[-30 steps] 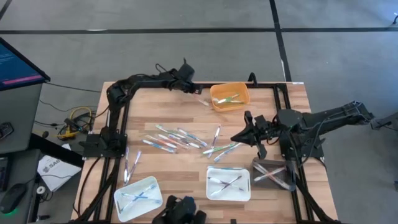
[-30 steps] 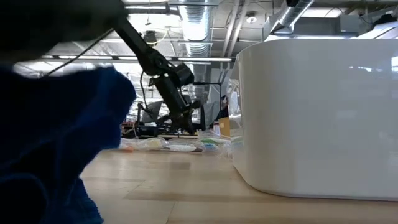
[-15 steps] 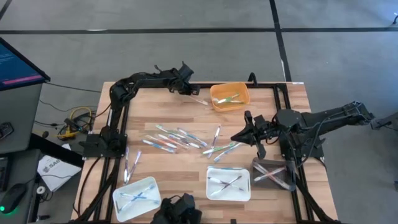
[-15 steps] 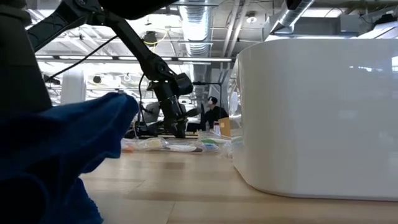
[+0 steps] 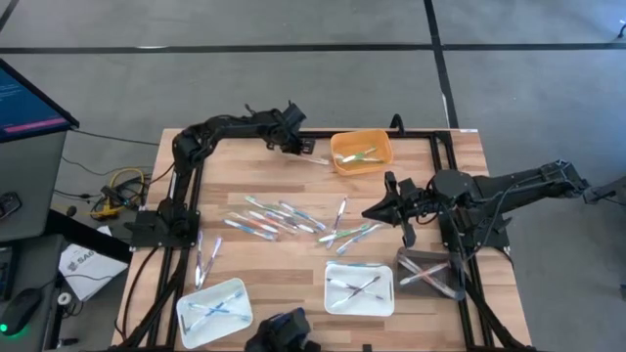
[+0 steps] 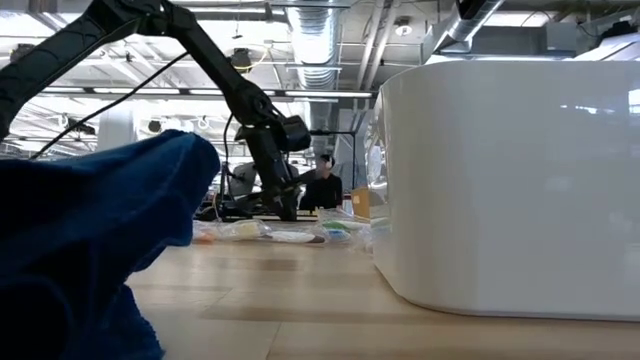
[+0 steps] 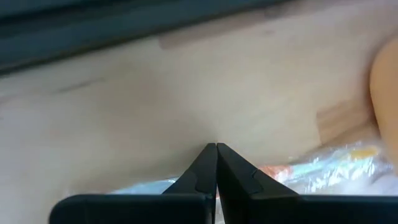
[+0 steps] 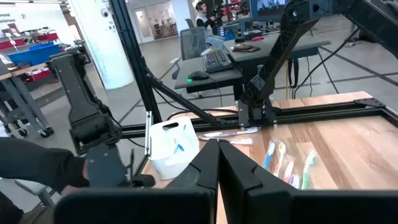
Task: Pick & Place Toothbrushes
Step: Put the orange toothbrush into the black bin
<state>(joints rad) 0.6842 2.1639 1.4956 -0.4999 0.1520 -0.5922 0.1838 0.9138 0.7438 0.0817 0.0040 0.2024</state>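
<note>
Several toothbrushes (image 5: 274,217) lie loose on the middle of the wooden table, and more lie in the orange tray (image 5: 335,156) at the far side. One wrapped toothbrush (image 5: 318,158) lies on the table just left of that tray. My left gripper (image 5: 301,147) is shut and points steeply down right by this toothbrush (image 7: 323,167). My right gripper (image 5: 370,213) is shut and hangs level above the table's right half, holding nothing. My left gripper has its shut fingers (image 7: 205,171) slanting down from the table's left over the wrapped toothbrush's middle (image 7: 283,173). The fingers themselves cover that spot, so I cannot tell whether they touch the wrapper.
Two white trays (image 5: 237,293) (image 5: 333,293) and a clear tray (image 5: 403,256) with toothbrushes stand along the near edge. A black frame rail (image 5: 430,135) runs along the far edge. In the low view a blue lump (image 6: 90,230) and a white tray wall (image 6: 510,180) fill the foreground.
My left gripper has sunk toward the table beside the orange tray and tipped more steeply downward, staying shut. A dark shape that covered the top left of the low view has drawn away.
</note>
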